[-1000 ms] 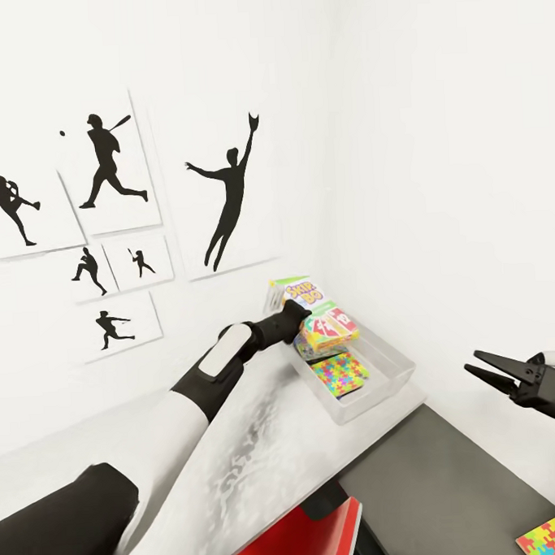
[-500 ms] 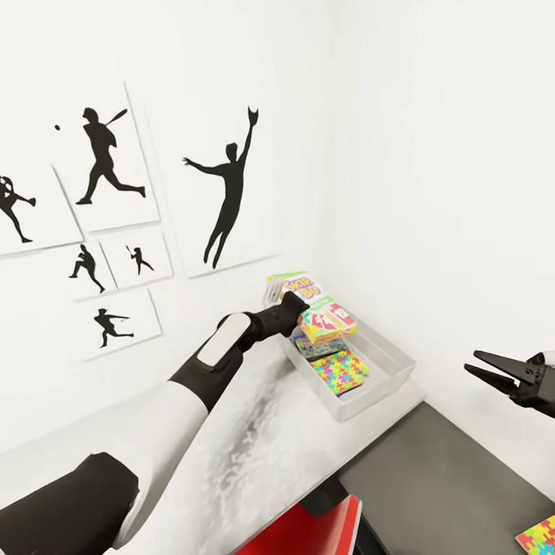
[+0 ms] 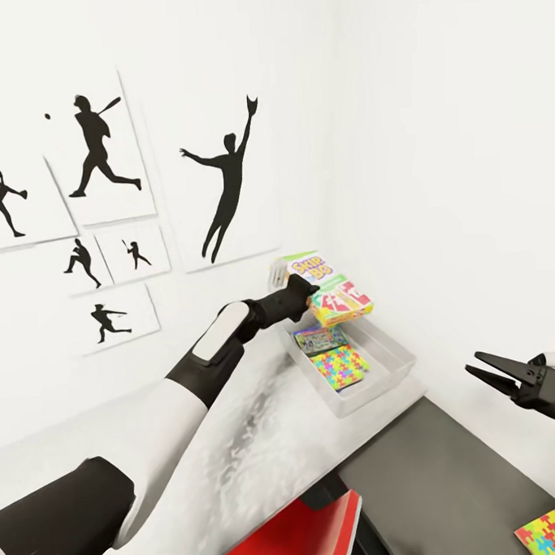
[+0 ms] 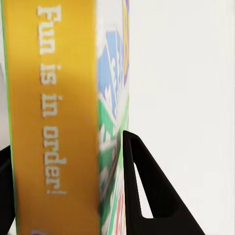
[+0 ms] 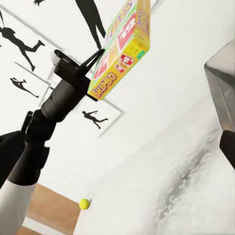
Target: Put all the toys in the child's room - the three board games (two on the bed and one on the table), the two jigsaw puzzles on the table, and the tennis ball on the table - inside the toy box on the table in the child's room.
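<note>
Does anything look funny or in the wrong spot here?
Two toys are still outside the toy box: a jigsaw puzzle lies on the dark grey unit, and the tennis ball sits on the white table. The left gripper holds the SKIP-BO box tilted above the toy box.

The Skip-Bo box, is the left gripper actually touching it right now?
Touching. In the left wrist view a finger presses flat against the Skip-Bo box, clamped by the left gripper.

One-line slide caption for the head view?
Left claw holds the SKIP-BO box above the toy box; right claw open.
</note>
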You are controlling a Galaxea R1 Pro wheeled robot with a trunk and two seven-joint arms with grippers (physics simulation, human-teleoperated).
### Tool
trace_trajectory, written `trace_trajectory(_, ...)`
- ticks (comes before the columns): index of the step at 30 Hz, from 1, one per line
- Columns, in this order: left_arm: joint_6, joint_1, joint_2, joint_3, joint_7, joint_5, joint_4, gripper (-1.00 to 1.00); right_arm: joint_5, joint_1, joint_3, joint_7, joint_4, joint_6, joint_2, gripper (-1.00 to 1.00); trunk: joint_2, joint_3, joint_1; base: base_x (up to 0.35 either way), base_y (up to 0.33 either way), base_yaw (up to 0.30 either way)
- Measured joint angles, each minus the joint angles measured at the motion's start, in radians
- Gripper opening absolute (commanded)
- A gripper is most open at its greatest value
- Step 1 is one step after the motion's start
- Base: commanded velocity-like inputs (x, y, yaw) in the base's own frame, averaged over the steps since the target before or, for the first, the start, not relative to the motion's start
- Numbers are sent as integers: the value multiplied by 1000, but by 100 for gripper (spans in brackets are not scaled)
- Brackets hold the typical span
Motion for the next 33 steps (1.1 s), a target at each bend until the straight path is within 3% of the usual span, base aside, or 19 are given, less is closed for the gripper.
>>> trace_trajectory(9,1,-1,0,0,0,19,-3,-100,-2,3,0,4,0,0,0,100,0,-15,0,0,0,0)
trace_trajectory(13,-1,-1,0,0,0,19,-3,-100,-7,-9,-6,4,0,0,-14,100,0,-21,0,0,0,0)
trace_trajectory(18,-5,-1,0,-1,0,18,-1,-100,-24,-89,-3,0,0,0,-31,100,0,-29,0,0,0,0)
trace_trajectory(22,-8,-1,0,-2,0,18,0,-100,-65,-169,1,-16,0,0,-34,100,0,-36,0,0,0,0)
trace_trajectory(25,-8,-1,0,-2,0,18,0,-100,-104,-219,31,-78,1,0,-35,100,0,-41,0,0,0,0)
trace_trajectory(27,-9,-1,0,-4,0,18,0,-100,-148,-260,79,-168,1,-1,-30,100,0,-44,0,0,0,0)
trace_trajectory(31,-11,-1,0,-6,0,17,1,-100,-287,-342,188,-401,4,-7,-23,100,0,-51,0,0,0,0)
trace_trajectory(33,-11,-1,0,-6,0,17,1,-100,-345,-368,216,-498,6,-8,-22,100,0,-54,0,0,0,0)
